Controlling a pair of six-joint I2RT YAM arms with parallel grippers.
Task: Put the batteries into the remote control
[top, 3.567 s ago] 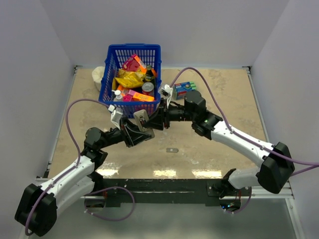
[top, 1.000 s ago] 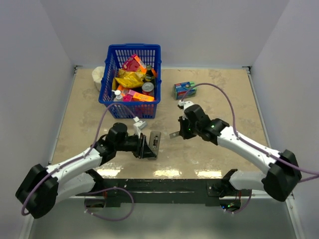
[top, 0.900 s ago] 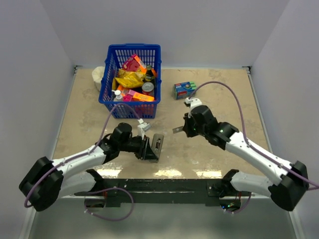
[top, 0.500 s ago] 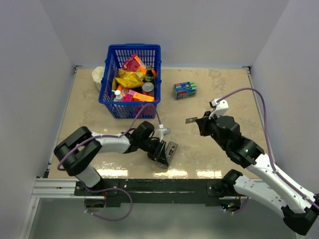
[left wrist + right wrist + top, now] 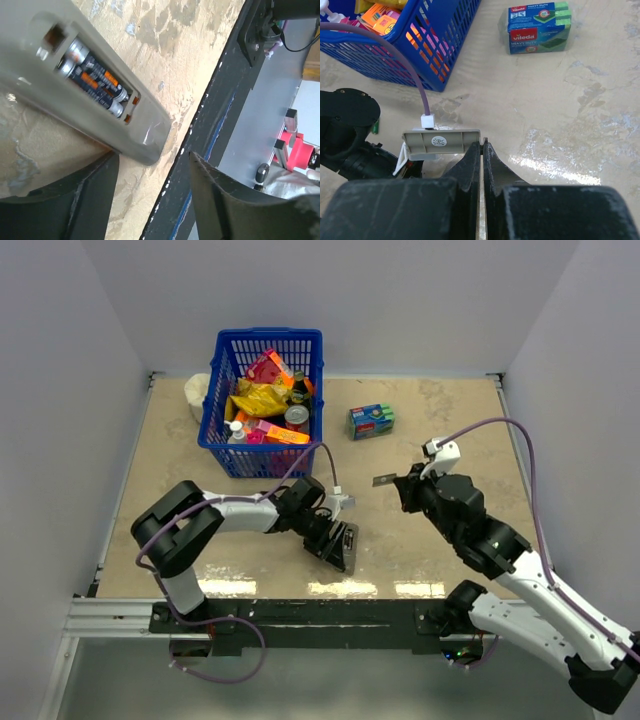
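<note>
Evidently both batteries [image 5: 95, 85] are seated in the open bay of the remote control [image 5: 107, 112], laid on the table [image 5: 570, 100] by its near edge. The left gripper [image 5: 154, 165] is found parted astride the remote's end — contact unconfirmed. The right gripper [image 5: 481, 147] is clamped on the cover [image 5: 441, 142]; refitting is judged next, square alignment being required.

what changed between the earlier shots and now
The left gripper carried the remote control from mid-table toward the near edge, laid it down with the batteries showing, and opened. The right gripper took the battery cover off the table and drew back to the right, shut on it. The blue basket and sponge pack stayed put.
</note>
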